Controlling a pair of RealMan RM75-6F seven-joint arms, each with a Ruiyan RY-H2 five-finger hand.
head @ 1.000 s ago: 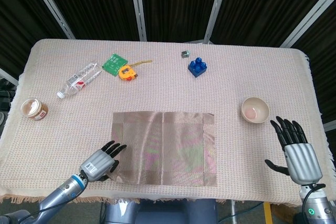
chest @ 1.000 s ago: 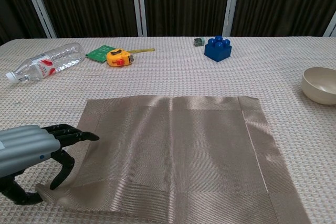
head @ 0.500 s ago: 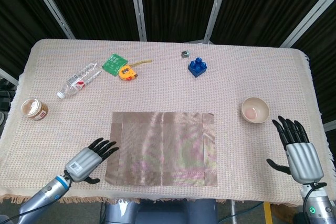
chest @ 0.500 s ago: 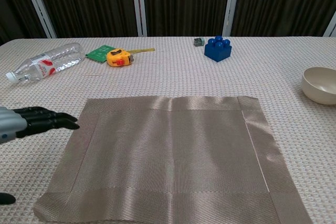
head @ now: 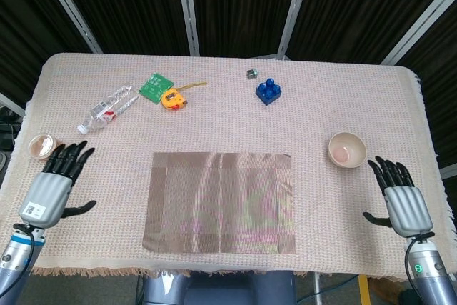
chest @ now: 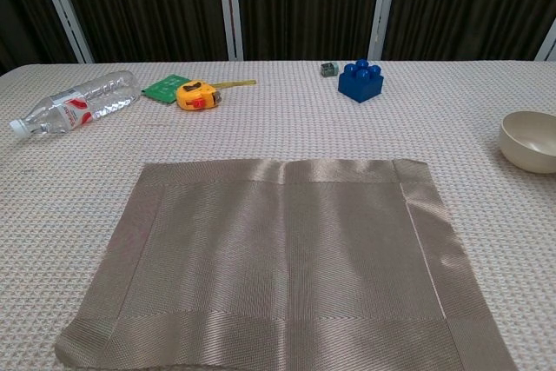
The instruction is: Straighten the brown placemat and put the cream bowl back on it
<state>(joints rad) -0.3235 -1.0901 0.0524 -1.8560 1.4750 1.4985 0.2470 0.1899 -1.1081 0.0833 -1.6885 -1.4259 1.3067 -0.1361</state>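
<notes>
The brown placemat [head: 220, 201] lies flat and roughly square near the table's front edge; it fills the lower middle of the chest view [chest: 278, 262]. The cream bowl [head: 347, 150] stands upright on the cloth to the mat's right, apart from it, at the right edge of the chest view [chest: 530, 140]. My left hand [head: 53, 185] hovers at the far left, fingers spread, holding nothing. My right hand [head: 401, 200] is at the front right, just below the bowl, fingers spread and empty. Neither hand shows in the chest view.
A plastic bottle [head: 107, 108], green card [head: 156, 85] and yellow tape measure [head: 172, 98] lie at the back left. A blue brick [head: 269, 91] and a small grey item [head: 251, 73] sit at the back middle. A small jar [head: 39, 146] is beside my left hand.
My left hand let go of the mat's front left corner and drew away to the far left. The mat now lies flat. My right hand barely moved.
</notes>
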